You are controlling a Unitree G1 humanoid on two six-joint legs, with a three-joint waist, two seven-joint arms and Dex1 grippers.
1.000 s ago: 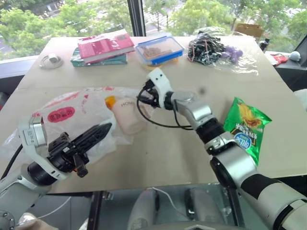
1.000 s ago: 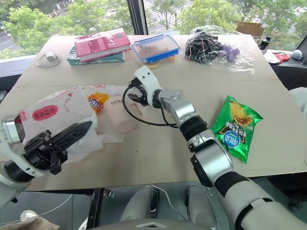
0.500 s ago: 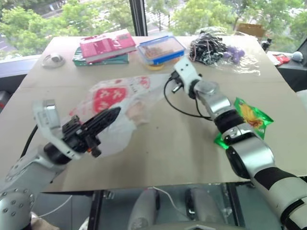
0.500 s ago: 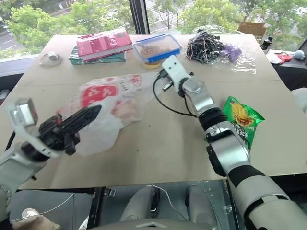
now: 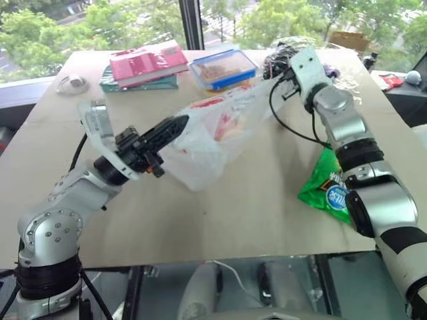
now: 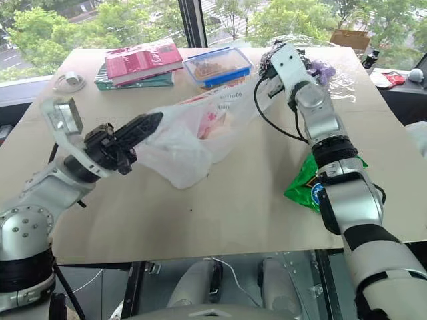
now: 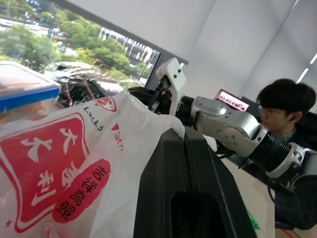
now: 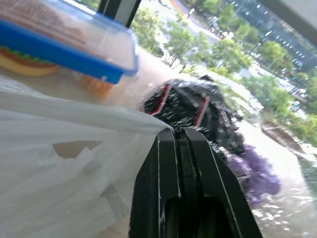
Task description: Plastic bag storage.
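A tan table (image 5: 220, 220) stands before tall windows with green trees beyond, and in the left eye view the plastic bag (image 5: 213, 133) is seen lifted off it and stretched in the air between the two arms, where a second ago it lay slack on the table with a cup and an orange packet inside its folds. The left gripper (image 5: 175, 125) is clenched on the bag's near-left edge, and the right gripper (image 5: 288, 75), which was half open a second ago beside the bag, is now clamped on the opposite corner and has been carried up and away to the bag's far right. This is judged to mean that the bag is being pulled open, ready to hold things, with the storing itself not yet done. In the right eye view, the bag hangs as a sagging translucent white pouch with red print, and something pale and pinkish shows through its belly; the green chips packet (image 6: 313, 190) lies to the bag's right and the blue-lidded box (image 6: 217, 67) just behind it. In the left wrist view, a red panel with white characters is seen beside the closed black fingers (image 7: 198, 183), film pinched between them. In the right wrist view, thin white film is drawn taut from the shut fingers (image 8: 171, 183).
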